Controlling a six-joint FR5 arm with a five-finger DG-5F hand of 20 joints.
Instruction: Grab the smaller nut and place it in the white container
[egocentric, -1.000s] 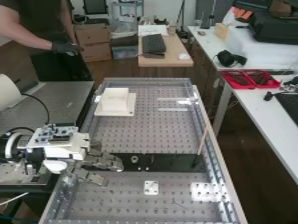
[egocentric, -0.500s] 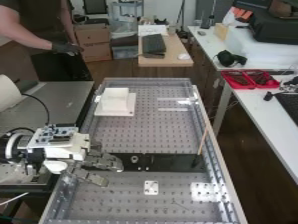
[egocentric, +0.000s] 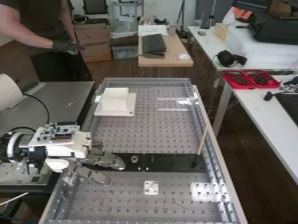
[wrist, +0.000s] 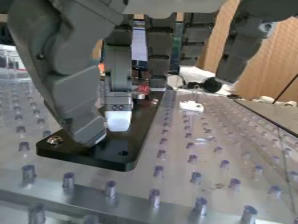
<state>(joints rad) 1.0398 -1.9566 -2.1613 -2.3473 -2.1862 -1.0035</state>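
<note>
Sees in the high view the white container (egocentric: 115, 103) beyond the black plate (egocentric: 169, 162) bearing a nut-like ring (egocentric: 134, 159), possibly the smaller nut; in the wrist view, a metal fastener (wrist: 54, 140) at one plate corner. Hangs low by the plate with the hand (egocentric: 105, 160) nearly closed.

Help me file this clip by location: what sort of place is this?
Probably a robotics lab or workshop, judging by the robot hand over a grid-patterned benchtop, with cardboard boxes behind.
</note>
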